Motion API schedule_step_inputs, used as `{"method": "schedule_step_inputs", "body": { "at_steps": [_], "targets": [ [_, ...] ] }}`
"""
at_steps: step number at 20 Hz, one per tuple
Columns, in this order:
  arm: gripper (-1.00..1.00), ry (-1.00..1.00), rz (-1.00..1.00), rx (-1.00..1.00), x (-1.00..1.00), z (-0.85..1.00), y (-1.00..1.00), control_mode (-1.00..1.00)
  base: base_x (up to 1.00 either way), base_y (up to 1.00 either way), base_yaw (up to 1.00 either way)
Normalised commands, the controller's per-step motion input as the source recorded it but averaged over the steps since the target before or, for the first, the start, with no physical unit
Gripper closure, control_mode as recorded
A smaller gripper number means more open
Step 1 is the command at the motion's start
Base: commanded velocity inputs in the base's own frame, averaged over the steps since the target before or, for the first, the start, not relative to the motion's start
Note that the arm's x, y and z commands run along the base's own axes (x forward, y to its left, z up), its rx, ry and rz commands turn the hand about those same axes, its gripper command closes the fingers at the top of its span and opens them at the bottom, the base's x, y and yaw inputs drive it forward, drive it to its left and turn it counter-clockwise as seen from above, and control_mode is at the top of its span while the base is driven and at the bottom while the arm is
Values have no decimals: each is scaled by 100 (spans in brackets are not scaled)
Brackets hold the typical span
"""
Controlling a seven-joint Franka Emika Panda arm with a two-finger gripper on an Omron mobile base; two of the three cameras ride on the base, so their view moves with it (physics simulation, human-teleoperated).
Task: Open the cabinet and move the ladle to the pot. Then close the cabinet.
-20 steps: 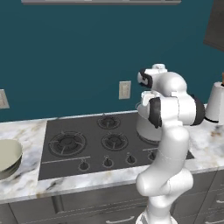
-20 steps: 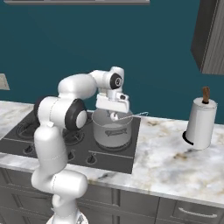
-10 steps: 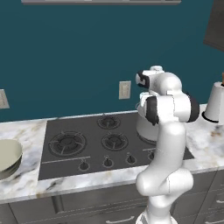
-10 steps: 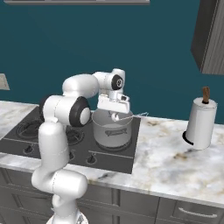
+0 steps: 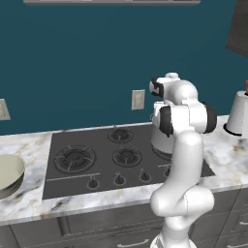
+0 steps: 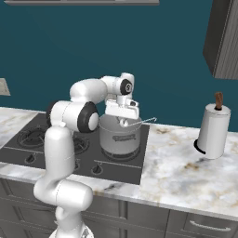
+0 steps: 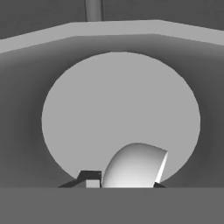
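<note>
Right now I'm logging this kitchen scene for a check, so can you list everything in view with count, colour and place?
pot: one, dull grey metal, on the hob's right side under the hand.
ladle: one, pale grey, its bowl inside the pot; a thin handle pokes over the rim in the right base view.
hob: one, dark grey with four burners, set in the counter.
counter: one, white marble, over grey drawers.
bowl: one, pale olive, on the counter's left end.
paper towel roll: one, white on a brown-topped holder, on the counter's right.
wall sockets: two, pale, on the teal wall.
cabinet: one, dark grey, upper right on the wall.
gripper: one, white, over the pot; whether it grips is unclear.
</note>
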Motion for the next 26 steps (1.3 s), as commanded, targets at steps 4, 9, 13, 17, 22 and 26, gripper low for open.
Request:
{"method": "schedule_step_inputs", "body": {
  "at_steps": [4, 9, 13, 17, 22, 26],
  "targets": [
    [100, 0, 7, 4, 3, -26, -1, -100, 0, 0, 0],
    [100, 0, 5, 1, -15, -10, 0, -100, 0, 0, 0],
    [-100, 0, 4, 0, -28, -3, 0, -100, 0, 0, 0],
    [-100, 0, 2, 1, -36, 0, -2, -100, 0, 0, 0],
    [-100, -3, 0, 2, -41, 3, -1, -100, 0, 0, 0],
    [-100, -12, 0, 3, -45, 54, 2, -100, 0, 0, 0]
  ]
}}
